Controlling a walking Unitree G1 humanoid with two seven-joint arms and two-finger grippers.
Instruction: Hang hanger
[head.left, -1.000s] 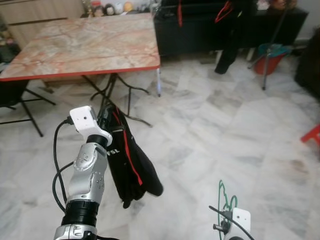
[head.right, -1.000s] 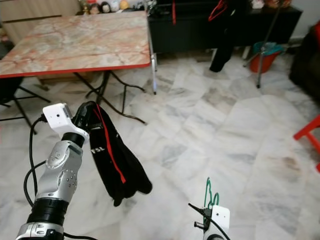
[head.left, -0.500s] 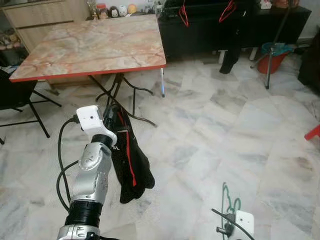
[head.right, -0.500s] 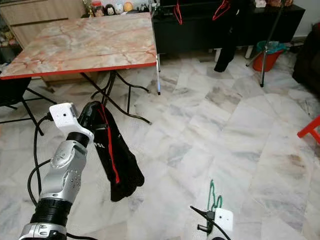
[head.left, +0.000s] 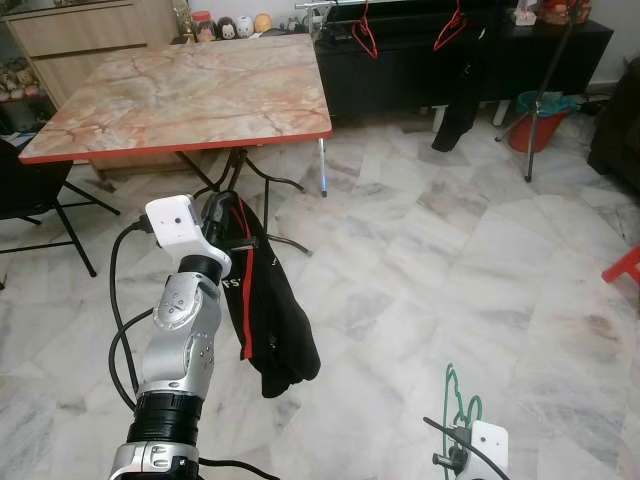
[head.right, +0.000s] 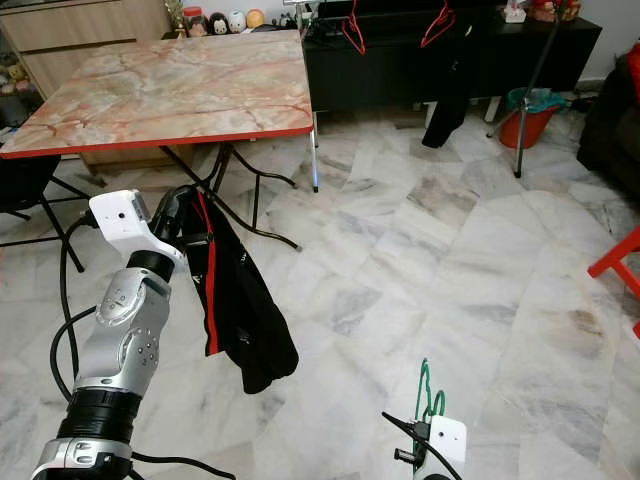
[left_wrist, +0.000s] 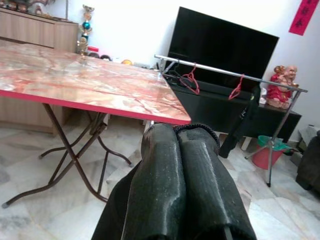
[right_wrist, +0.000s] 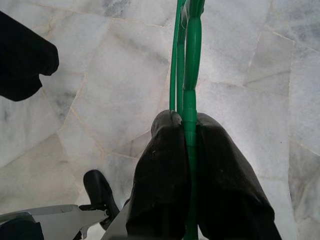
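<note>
The green hanger (right_wrist: 186, 75) is clamped between the two fingers (right_wrist: 160, 175) of the right gripper (right_wrist: 186, 125), pressed together on its thin stem; the hanger rises low at the robot's right, above the marble floor (head.left: 480, 260). It carries no readable marking.

The left gripper (left_wrist: 179, 135) has its fingers closed side by side on a black garment (head.left: 265, 320) with a red stripe. The garment hangs from the raised left arm, clear of the floor. White lettering on the garment is too small to read.

Ahead stand a red-edged marble table (head.left: 180, 95) and a metal rail (left_wrist: 225, 74) bearing two red hangers (left_wrist: 190, 80). A red banner (left_wrist: 302, 15) hangs on the wall; its writing is illegible.
</note>
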